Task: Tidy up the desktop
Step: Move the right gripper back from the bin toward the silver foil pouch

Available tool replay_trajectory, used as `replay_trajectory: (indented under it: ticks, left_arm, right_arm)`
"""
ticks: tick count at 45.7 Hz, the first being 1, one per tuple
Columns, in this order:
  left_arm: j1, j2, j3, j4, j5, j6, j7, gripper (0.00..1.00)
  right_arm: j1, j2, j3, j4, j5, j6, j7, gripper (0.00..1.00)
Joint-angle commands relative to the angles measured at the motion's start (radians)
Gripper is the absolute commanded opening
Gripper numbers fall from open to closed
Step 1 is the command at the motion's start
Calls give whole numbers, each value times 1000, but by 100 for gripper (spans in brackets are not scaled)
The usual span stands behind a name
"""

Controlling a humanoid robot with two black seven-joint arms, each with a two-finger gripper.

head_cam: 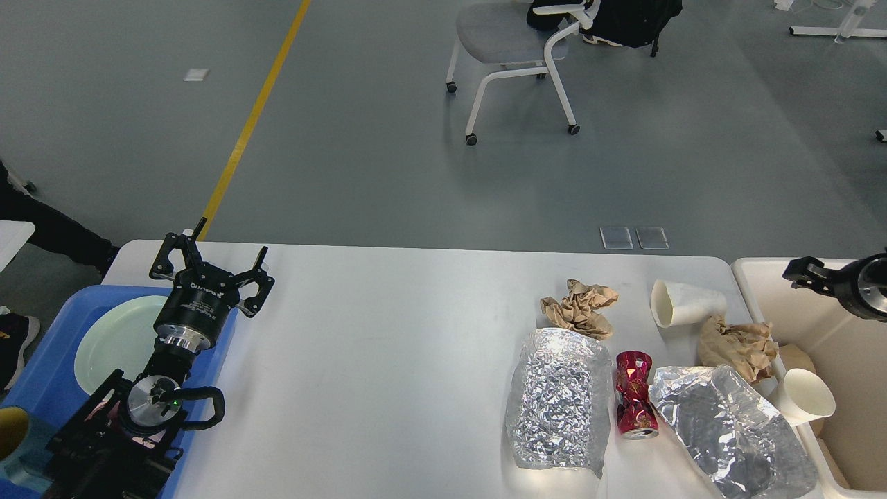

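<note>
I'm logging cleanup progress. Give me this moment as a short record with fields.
desktop: white, litter on right half
litter: two foil bags, crushed red can, two paper wads, two paper cups
bin: right edge
tray: blue, holds plate
left gripper: open, empty
right gripper: above the bin

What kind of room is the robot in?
Probably a big workshop or lab hall: a wide grey floor with a yellow line painted on it, a wheeled office chair, and a white desktop set up for practice.
</note>
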Motion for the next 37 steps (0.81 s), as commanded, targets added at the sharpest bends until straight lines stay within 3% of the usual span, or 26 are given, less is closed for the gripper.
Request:
replay_trajectory:
  ticks: [1,7,13,25,37]
  left_arm:
    - [0,0,0,0,0,0,1,96]
    - [0,0,0,0,0,0,1,96]
    - [0,0,1,0,0,0,0,96]
    - [0,0,1,0,0,0,0,96]
    - [0,0,1,0,0,0,0,96]
  right_arm:
    - [157,84,-64,37,-1,230,-4,100]
    - [338,128,-63,96,8,531,-4,100]
    - [540,116,-64,265,11,651,-4,100]
    - [924,140,-78,650,36,651,-7,100]
    - [967,176,-80,738,68,610,-5,98]
